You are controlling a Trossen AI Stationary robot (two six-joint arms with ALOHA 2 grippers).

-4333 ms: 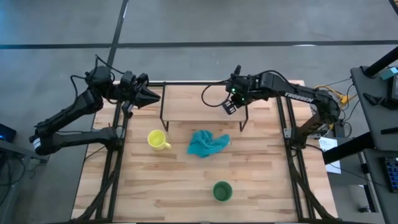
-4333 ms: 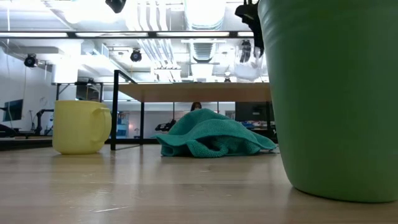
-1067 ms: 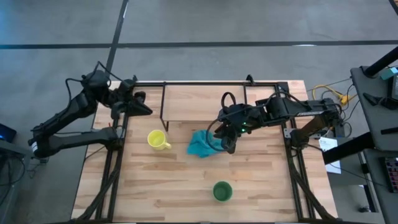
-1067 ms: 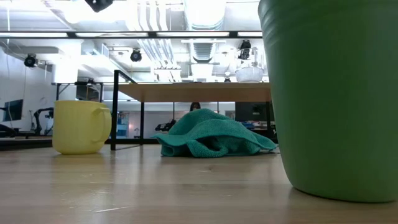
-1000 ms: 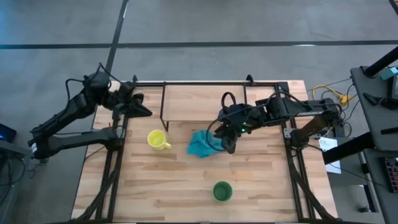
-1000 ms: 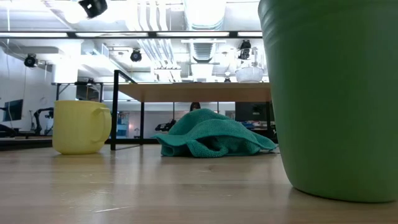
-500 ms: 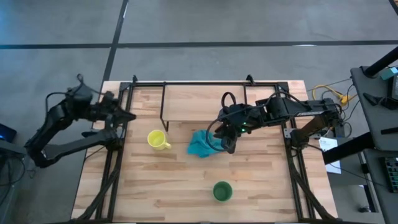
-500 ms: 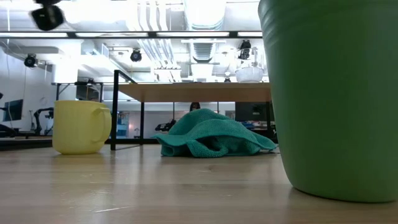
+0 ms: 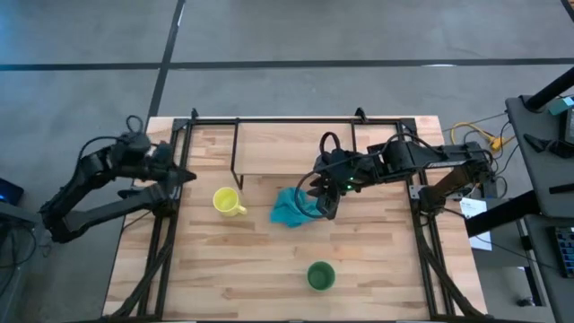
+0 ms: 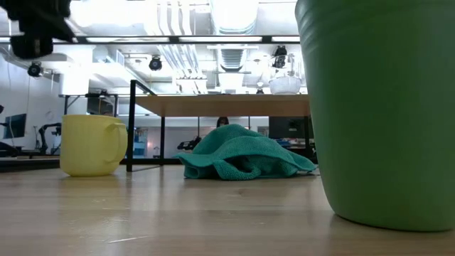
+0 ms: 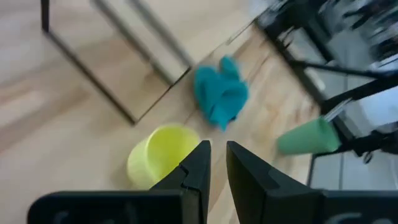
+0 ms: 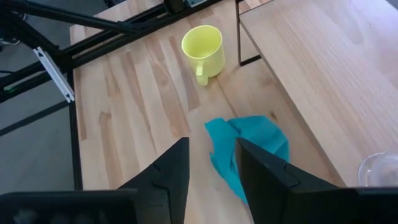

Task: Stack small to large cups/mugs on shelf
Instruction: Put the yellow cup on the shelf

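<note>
The green cup (image 9: 320, 274) stands nearest the table's front edge, well apart from everything else; in the low view it fills the right side of the picture (image 10: 377, 107). Farther back, the teal cloth (image 9: 291, 207) lies crumpled just in front of the shelf (image 9: 269, 152). The yellow mug (image 9: 226, 201) sits upright beside the cloth on its left-arm side, near the shelf's front corner leg, with its handle turned toward the cloth.

The right gripper (image 9: 326, 209) hangs over the cloth's edge on the right-arm side. Its fingers are parted by a narrow gap and hold nothing, as the right wrist view (image 12: 211, 163) shows.

The shelf stands at the back of the table, a light-wood plank on thin black legs. A small clear glass cup (image 12: 379, 169) rests on the plank near its front edge, above and behind the cloth.

The left gripper (image 9: 182, 173) is moving at the table's left edge, level with the shelf. Its fingers are close together with only a slim gap, empty (image 11: 217, 163).
</note>
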